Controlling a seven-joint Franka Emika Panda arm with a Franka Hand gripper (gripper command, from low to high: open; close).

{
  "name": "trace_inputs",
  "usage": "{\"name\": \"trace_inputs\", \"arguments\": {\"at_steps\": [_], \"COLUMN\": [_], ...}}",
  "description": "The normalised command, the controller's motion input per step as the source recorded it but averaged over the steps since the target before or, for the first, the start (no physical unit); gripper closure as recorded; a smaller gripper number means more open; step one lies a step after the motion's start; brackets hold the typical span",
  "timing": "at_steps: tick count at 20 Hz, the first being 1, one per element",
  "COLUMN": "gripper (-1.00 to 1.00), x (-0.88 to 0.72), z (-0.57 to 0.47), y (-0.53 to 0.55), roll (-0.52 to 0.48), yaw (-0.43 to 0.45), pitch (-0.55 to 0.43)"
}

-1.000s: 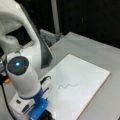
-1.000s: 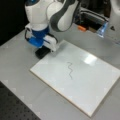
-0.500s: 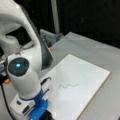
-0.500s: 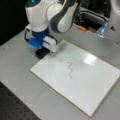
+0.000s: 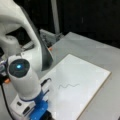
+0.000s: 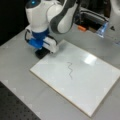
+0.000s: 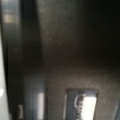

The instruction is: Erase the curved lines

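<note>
Well, the big grey table [image 6: 17, 62] is the largest thing here, and the flat white board with a thin wooden edge [image 6: 82, 82] lies on it; in both front views the board shows almost whole. The thin dark grey wavy marker line, the curve lines [image 6: 70, 70], sits near the middle of the board; in a front view it also shows as a small squiggle [image 5: 68, 86]. The squiggle looks whole, with no rubbed-out part and no smear beside it; so I judge that the erasing has not started and all of it is left to do.

The big white and grey robot arm [image 6: 58, 17] bends down over the far corner of the board, at a front view's top left; its wrist points straight down. The gripper [image 6: 42, 51], with its blue and white body, hangs low at that corner; a small black block, the eraser [image 6: 41, 53], sits under it, touching or almost touching the board's edge. The gripper is well apart from the squiggle; bare white board lies between them.

I cannot tell if the jaws are squeezed on the block or loose; the body hides them; the wrist view shows only dark shapes close up, and nothing in it can be named.

At a front view's top right, a small orange thing [image 6: 81, 28] and some grey gear lie behind the board.
</note>
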Motion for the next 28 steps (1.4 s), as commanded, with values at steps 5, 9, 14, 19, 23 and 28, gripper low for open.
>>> {"name": "trace_inputs", "arguments": {"at_steps": [5, 9, 14, 19, 23, 28], "gripper": [1.0, 1.0, 1.0, 1.0, 1.0, 1.0], "x": [-0.05, -0.08, -0.12, -0.13, -0.14, -0.17], "z": [-0.06, -0.03, 0.0, -0.05, -0.04, 0.02], "y": [-0.02, 0.0, 0.03, 0.09, 0.11, 0.14], "roll": [0.079, 0.074, 0.07, 0.077, 0.072, 0.046], "yaw": [-0.106, -0.108, -0.117, -0.129, -0.143, -0.169], "pitch": [-0.112, -0.108, -0.101, -0.109, -0.11, -0.095]}}
